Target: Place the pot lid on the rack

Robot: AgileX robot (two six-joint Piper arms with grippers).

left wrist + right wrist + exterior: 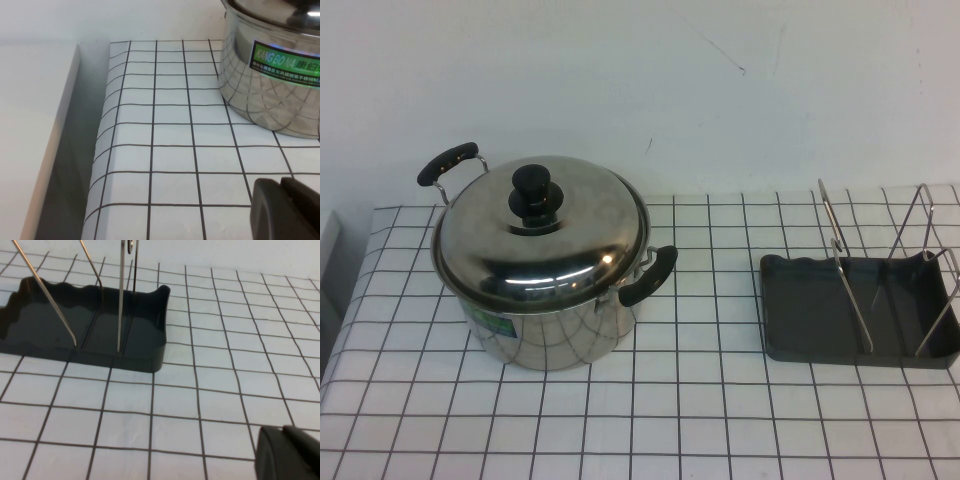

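Observation:
The shiny steel pot lid (pixel 575 235) with its black knob (pixel 533 191) sits closed on the steel pot (pixel 555 335) at the left of the checked table. The dark grey rack (pixel 815 315) with silver wire dividers (pixel 845 265) stands at the right. Neither gripper shows in the high view. My left gripper (pixel 281 182) is shut and empty, high over the cloth short of the pot (pixel 270 75); the lid's rim (pixel 280 11) shows above it. My right gripper (pixel 283 430) is shut and empty, high over the cloth short of the rack (pixel 107 325).
The pot has two black side handles (pixel 447 162) (pixel 650 275). A white wall runs behind the table. The table's left edge (pixel 100 150) drops off beside a white surface (pixel 30 125).

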